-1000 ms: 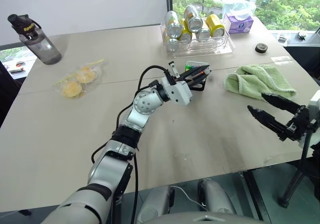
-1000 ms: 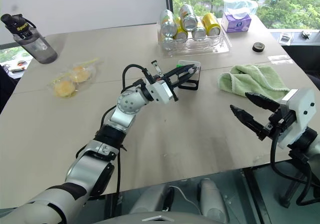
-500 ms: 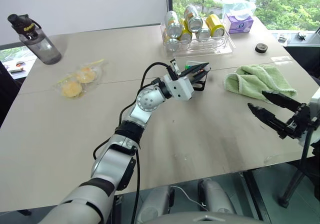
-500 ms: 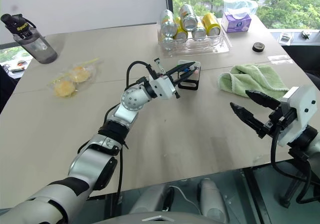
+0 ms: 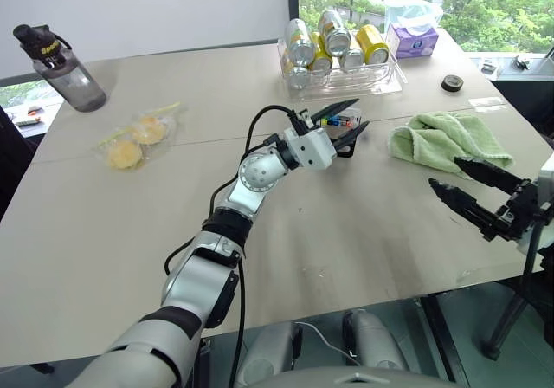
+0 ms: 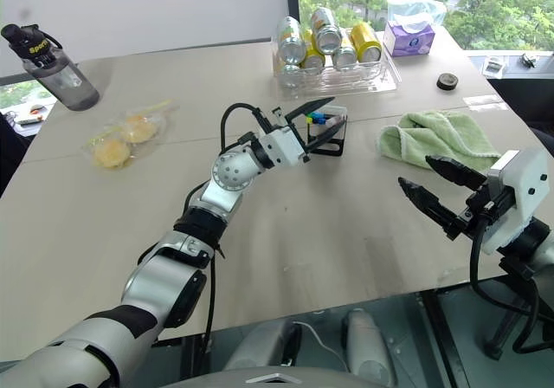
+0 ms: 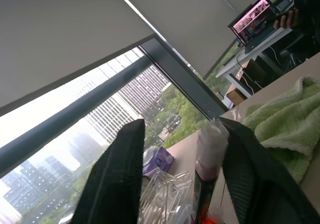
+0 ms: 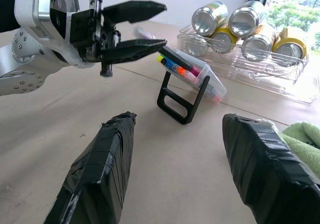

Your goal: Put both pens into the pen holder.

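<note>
Jaws of the left gripper [image 5: 344, 117] are standing apart, one black finger above and one below, holding nothing, poised right over the small clear box-shaped pen holder with the black stand. In the right wrist view the lower finger is reaching to the holder's near top edge; whether it is touching the rim cannot be told. A row of short coloured marker caps [image 8: 173, 66] is showing along the holder's open top, and a pale, blurred pen end [image 8: 144, 33] is sticking out past it between the spread fingers. In the left wrist view a pale pink-tipped cap [image 7: 210, 151] is rising between the two dark fingers; its barrel is cut off below, so which pen it is stays hard to make out, and the second pen cannot be picked out with any certainty.

Jaws of the right gripper [image 6: 430, 185] are also standing wide with nothing between them, hovering off the near right edge of the beige desk [image 5: 346, 223], well apart from the holder.

Just beyond the holder, a clear plastic tray of silver and yellow drink cans [image 5: 336, 48] is sitting on the desk. A crumpled light green towel [image 5: 446, 141] is lying to the right of the holder, between it and the right gripper.
</note>
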Tool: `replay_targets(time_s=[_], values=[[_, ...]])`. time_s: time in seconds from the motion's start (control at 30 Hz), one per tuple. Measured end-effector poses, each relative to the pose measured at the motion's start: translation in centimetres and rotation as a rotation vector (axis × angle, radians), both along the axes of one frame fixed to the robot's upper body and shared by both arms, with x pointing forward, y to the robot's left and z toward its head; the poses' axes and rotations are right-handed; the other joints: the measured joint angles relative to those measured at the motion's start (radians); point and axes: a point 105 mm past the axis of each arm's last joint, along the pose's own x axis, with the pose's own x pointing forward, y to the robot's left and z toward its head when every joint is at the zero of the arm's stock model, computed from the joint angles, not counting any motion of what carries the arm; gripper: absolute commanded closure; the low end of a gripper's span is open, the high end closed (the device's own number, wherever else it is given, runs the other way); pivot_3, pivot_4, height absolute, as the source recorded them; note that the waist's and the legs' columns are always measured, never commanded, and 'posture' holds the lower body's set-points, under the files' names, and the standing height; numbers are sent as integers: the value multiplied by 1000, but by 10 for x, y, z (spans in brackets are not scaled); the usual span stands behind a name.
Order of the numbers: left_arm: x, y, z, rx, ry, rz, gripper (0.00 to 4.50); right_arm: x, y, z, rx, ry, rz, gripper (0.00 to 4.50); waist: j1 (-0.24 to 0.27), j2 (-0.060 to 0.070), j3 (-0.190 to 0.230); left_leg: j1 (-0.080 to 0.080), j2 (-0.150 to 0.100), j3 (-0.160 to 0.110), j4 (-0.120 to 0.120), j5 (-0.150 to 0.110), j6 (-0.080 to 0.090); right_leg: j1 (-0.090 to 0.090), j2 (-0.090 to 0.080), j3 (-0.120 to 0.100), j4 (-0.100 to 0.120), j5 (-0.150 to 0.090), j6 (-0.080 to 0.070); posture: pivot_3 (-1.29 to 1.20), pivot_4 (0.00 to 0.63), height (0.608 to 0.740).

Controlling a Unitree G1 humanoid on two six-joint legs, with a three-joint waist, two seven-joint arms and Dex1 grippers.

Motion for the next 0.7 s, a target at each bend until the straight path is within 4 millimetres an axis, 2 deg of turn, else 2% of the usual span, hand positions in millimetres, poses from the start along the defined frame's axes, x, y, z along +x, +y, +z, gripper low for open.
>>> replay_targets(time_s=[0.07,0.53,0.7], values=[[1,1,1,-11,-1,7,17,0,0,0,-1,-2,4,1527,0,0,0,0,0,0,0,0,0,0,0,0,0,0,0,0,150,739],[4,7,3,-19,-1,35,17,-1,1,1,-3,-5,14,1527,0,0,0,0,0,0,1,0,0,0,0,0,1,0,0,0,150,739],[-3,21,-1,-6,17,48,17,0,1,-1,-4,-1,20,1527,-4,0,0,1,0,1,0,0,0,0,0,1,2,0,0,0,150,739]])
